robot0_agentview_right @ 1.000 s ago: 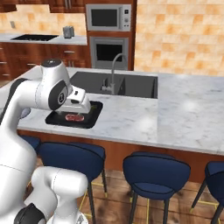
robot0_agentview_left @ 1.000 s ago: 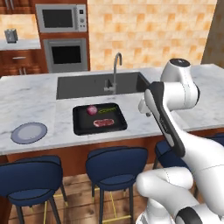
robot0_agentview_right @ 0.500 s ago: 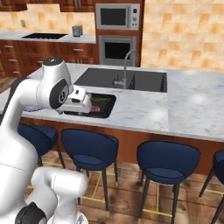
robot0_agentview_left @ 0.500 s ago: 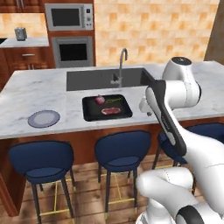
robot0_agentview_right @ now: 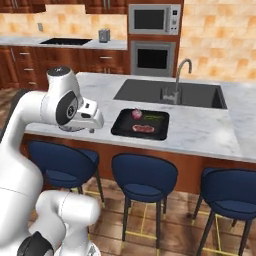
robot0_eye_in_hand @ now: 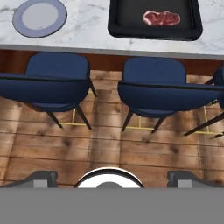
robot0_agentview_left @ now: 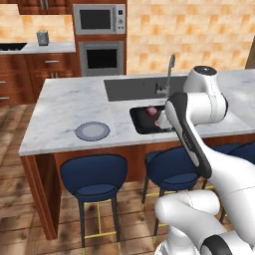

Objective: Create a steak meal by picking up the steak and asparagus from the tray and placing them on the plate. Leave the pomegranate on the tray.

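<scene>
Red-pink and marbled, the steak (robot0_eye_in_hand: 161, 18) lies flat at the near edge of the black tray (robot0_eye_in_hand: 118, 27), on the marble counter (robot0_agentview_right: 200, 131) in front of the sink (robot0_agentview_right: 150, 92); from the right base view I can see the asparagus (robot0_agentview_right: 154, 118) and the pomegranate (robot0_agentview_right: 136, 114) behind it on the same tray, all apart from one another. The plate (robot0_agentview_left: 92, 131) sits bare on the counter, well apart to the tray's left. My gripper (robot0_eye_in_hand: 109, 177) hangs out over the stools (robot0_eye_in_hand: 57, 78), short of the counter, with its fingers spread wide and nothing between them. I judge the steak soft, limp and a little slick, so I would pinch it across its narrow middle. The asparagus looks light, thin and stiff; I would grip it mid-stalk, across its length.
</scene>
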